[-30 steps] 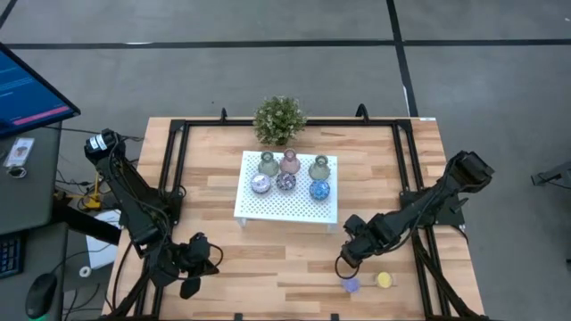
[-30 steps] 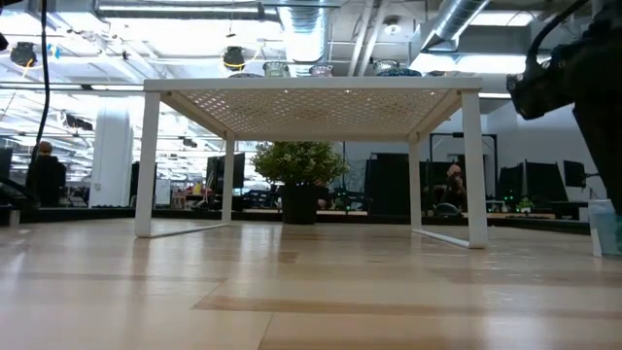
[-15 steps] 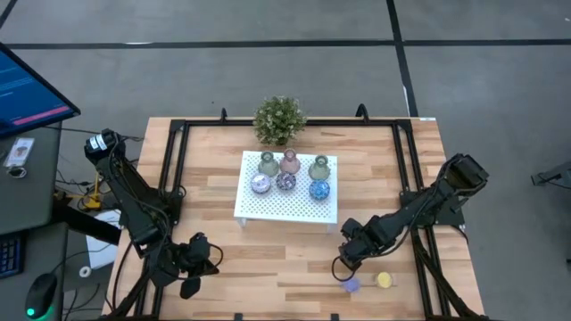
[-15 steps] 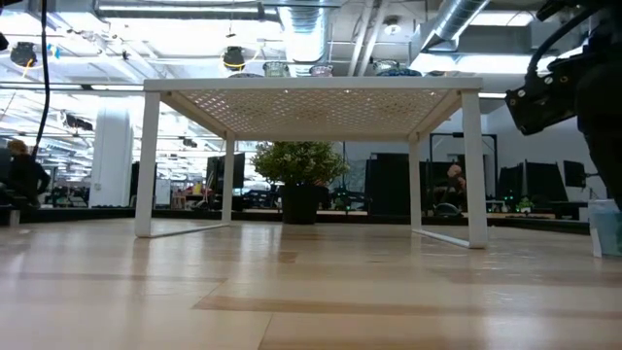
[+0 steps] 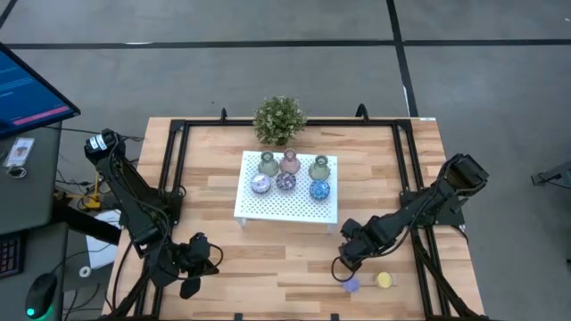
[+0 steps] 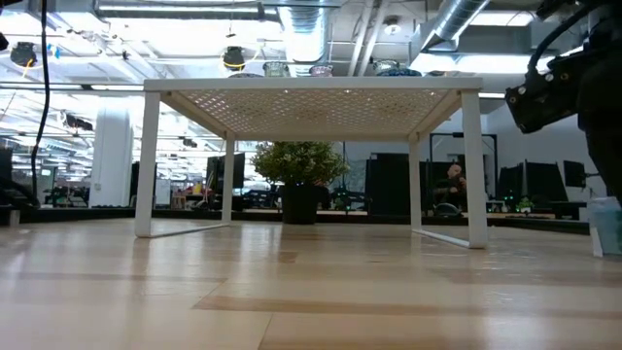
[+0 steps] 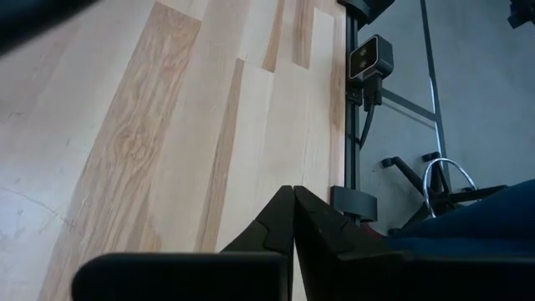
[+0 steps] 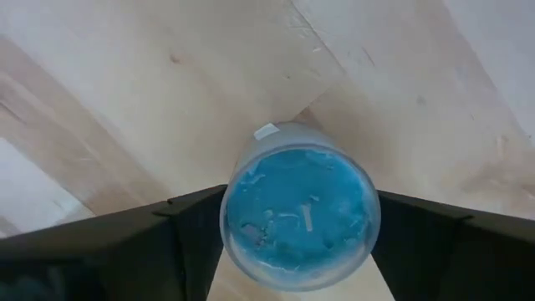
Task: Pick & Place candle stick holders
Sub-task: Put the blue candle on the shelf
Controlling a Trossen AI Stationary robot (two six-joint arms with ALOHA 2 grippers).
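Looking straight down, the high view shows the white perforated tray (image 5: 285, 209) at the middle of the wooden surface (image 5: 223, 259), carrying six candle stick holders: three narrow-necked vase shapes (image 5: 288, 161) in the far row and three low pucks (image 5: 285, 182) in the near row. The potted plant (image 5: 279, 119) stands just beyond the tray at the far edge. Two more pucks lie near the surface's near right corner, a lilac-blue puck (image 5: 351, 285) and a yellow puck (image 5: 384, 280) just to its right.

The right gripper (image 5: 343, 267) hangs over a separate teal-blue holder. Only the right wrist view shows the closeness: a round holder with a blue top (image 8: 299, 205) fills the gap between the two dark fingers (image 8: 188, 238), which flank it on both sides; whether they press it cannot be told.

The left gripper (image 5: 189, 287) waits at the near left corner, its fingers (image 7: 288, 221) closed together, tips touching, as the left wrist view shows.

The low view shows the tray from the side as a raised stand on legs, with the plant behind it. No readable writing appears on anything.
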